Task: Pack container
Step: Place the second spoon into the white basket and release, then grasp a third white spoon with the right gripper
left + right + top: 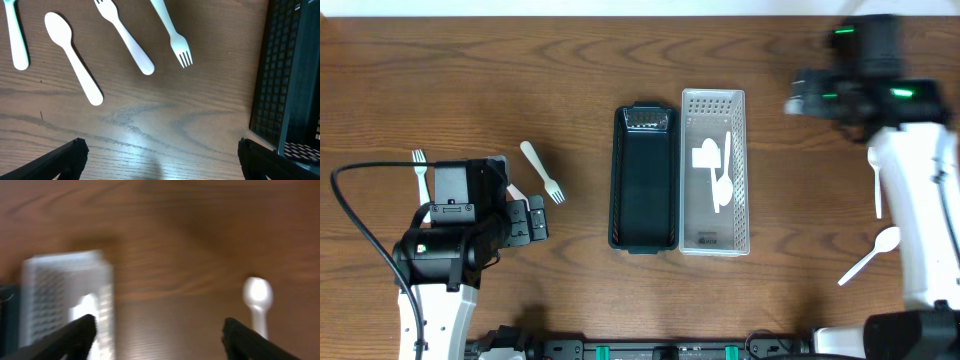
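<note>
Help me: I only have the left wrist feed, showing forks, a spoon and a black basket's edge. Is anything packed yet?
Observer: Yes, the clear basket beside the black basket already holds white utensils.
Operator: Any cutlery on the right side?
Observer: A white spoon lies loose beside the right arm.
Operator: Is the right gripper carrying anything?
Observer: No; the right gripper is open with nothing between its fingers, though its view is blurred.

Overhead straight down, wrists close — table (470, 80) shared
</note>
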Tool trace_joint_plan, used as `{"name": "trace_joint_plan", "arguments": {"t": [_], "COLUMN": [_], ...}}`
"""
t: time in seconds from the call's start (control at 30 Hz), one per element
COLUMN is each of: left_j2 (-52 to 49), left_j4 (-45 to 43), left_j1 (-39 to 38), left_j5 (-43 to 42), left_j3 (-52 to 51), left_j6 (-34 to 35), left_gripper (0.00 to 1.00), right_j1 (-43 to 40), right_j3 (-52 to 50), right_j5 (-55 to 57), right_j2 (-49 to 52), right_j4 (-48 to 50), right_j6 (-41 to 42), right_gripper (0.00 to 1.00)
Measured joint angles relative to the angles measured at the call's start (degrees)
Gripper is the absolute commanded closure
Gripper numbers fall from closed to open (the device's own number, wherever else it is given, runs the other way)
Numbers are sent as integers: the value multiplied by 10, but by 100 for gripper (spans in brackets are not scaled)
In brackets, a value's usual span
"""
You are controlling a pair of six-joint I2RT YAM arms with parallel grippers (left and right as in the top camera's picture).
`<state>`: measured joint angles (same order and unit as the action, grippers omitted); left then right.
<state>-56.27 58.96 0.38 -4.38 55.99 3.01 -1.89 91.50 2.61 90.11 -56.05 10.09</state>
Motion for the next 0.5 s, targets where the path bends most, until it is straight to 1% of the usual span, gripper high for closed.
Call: {"name": "trace_joint_plan", "arguments": {"t": [0.07, 0.2, 0.37, 0.5], "left_j2": [0, 0, 0, 0], "left_j4": [0, 0, 0, 4], "left_j1": [0, 0, 0, 0], "left_j5": [0, 0, 0, 0], "left_j3": [0, 0, 0, 0], "left_j6": [0, 0, 0, 0], "left_gripper": [2, 2, 2, 2], "right_j1": [-51, -123, -175, -193], "right_j3": [-7, -47, -89, -102], "right_j5": [8, 14, 15, 15], "right_j2": [4, 44, 123, 179], "right_j4": [3, 34, 59, 68], "right_j6": [-22, -71, -115, -132], "right_gripper": [1, 1, 1, 1]}}
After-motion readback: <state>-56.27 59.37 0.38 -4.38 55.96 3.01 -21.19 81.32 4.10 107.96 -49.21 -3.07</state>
